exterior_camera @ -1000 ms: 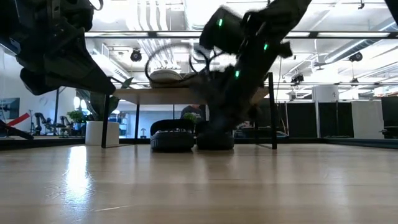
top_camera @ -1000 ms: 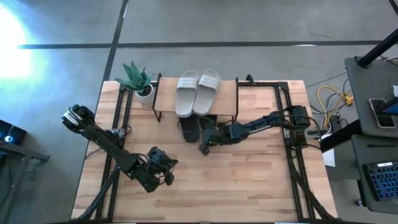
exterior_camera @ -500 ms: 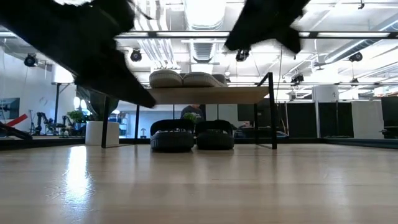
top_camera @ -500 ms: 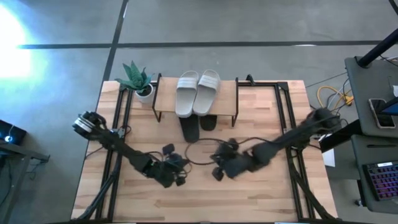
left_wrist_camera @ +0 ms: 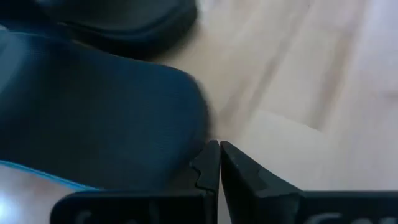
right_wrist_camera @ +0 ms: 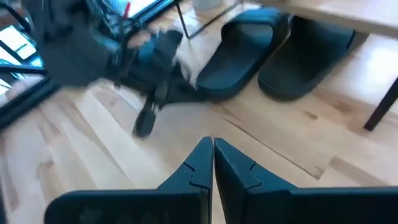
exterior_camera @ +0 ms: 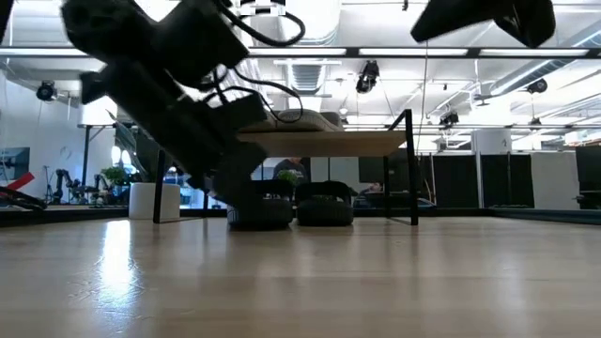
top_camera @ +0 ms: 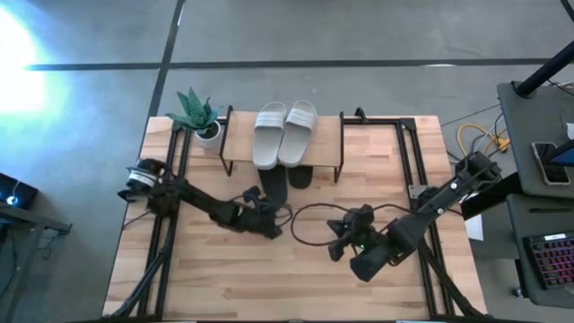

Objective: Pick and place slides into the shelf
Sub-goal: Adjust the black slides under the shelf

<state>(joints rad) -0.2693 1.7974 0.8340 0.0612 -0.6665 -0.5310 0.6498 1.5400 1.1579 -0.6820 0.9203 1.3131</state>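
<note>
Four slides sitting at the shelf: white pair on top, black pair underneath. I'm nudging the left gripper, fingers closed, empty, against the left black slide. Right gripper idling, closed. Looks soft, light; I'd grab the strap.

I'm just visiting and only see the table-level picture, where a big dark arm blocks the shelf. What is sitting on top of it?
Observer: From above, the pale slides lie side by side on the shelf.
Operator: And the two black ones underneath, are they lined up?
Observer: No. The black slide nearer the plant sticks out farther from under the shelf than the other black slide.
Operator: Is that arm holding one?
Observer: No. Its wrist camera shows the left gripper shut and empty, close beside a black slide. The right gripper is shut too, out over the table's middle.
</note>
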